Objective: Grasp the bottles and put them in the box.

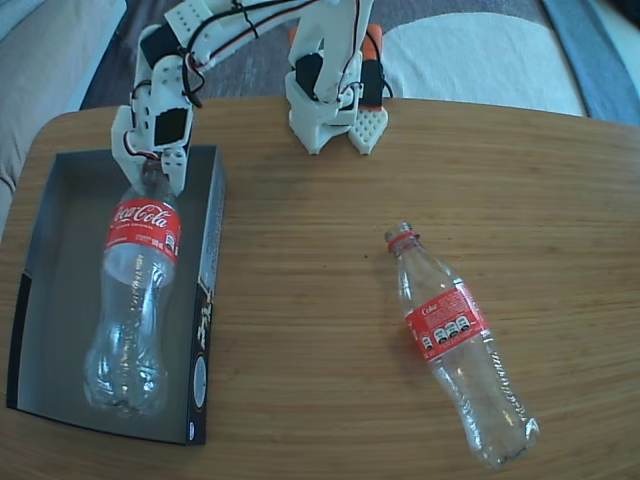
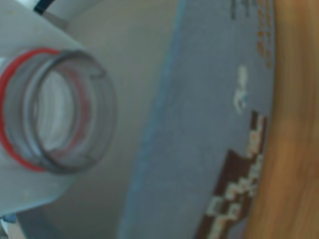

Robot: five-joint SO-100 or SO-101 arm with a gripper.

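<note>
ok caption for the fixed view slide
Gripper at the neck of one bottle in the box; second bottle on table.

Red-labelled clear bottles point(image 1: 137, 300) point(image 1: 455, 345), grey-floored black box point(image 1: 60, 260) with white markings, brown woodgrain table point(image 1: 320, 200)

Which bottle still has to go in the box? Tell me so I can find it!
Look at the wooden table, then right of the black-sided cardboard box. There a clear Coca-Cola bottle lies alone on the bare wood. The other bottle is inside the box, its neck at the gripper.
</note>
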